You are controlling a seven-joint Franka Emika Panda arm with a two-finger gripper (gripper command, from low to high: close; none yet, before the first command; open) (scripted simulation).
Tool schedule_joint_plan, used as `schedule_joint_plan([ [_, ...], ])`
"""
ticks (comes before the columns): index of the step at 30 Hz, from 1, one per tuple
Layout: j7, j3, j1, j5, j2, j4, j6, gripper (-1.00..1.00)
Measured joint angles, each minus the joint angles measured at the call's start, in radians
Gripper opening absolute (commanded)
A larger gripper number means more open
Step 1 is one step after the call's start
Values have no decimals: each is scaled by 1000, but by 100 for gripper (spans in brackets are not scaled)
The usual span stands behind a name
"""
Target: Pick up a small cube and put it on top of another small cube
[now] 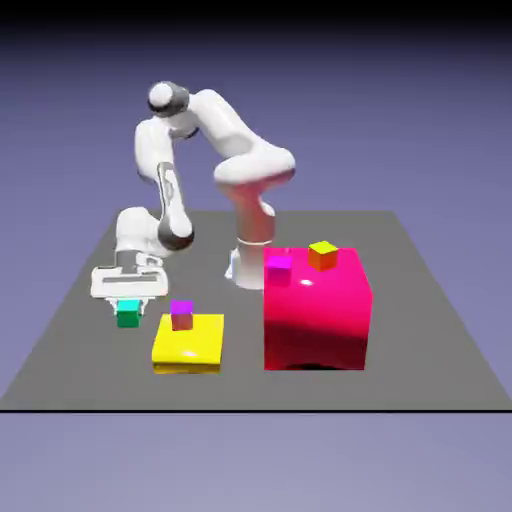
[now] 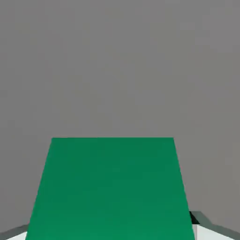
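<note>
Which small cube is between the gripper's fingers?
The green-sided cube, leftmost in the exterior view; the purple-topped, magenta and yellow-topped cubes stand apart from the gripper.

Seen in the exterior view, a flat, dark grey tabletop (image 1: 400,390) with straight edges, its near edge wider in the picture than its far one. Near the middle of the far part stands the white, rounded base of a robot arm (image 1: 251,267). Nearer and to the exterior view's right of the base sits a large, glossy red box-shaped block (image 1: 315,335), the bulkiest thing on the surface. To its left, well apart from it, a low, glossy yellow slab with a squarish top (image 1: 190,345) lies flat in the near part. Farther left is a small cube with green sides (image 1: 128,314); whether it touches the tabletop is hard to tell
</note>
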Motion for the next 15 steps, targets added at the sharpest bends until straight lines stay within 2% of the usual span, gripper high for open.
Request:
schedule_joint_plan([
  [6,-23,149,-217,8,16,-63,-133,-100],
  [15,-292,435,-285,388,141,-78,-296,-100],
])
